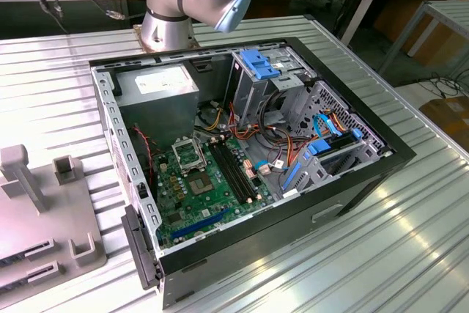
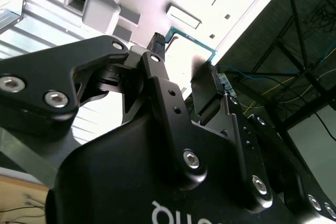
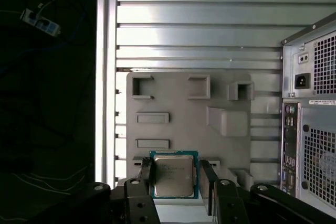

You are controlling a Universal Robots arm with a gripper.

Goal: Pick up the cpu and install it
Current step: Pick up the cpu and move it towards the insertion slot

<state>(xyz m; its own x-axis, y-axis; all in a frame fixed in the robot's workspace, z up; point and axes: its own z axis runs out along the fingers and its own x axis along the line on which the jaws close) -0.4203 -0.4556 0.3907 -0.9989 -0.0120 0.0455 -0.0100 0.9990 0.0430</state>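
Grey tray (image 3: 178, 103) below, cpu (image 3: 173, 176) clamped in gripper (image 3: 175, 167)

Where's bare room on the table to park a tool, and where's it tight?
Free: slatted table off the computer case on the exterior view's right; also the stretch between grey tray and arm base. Crowded: inside the case, cables beside the motherboard; the tray spot where the gripper is at the cpu.
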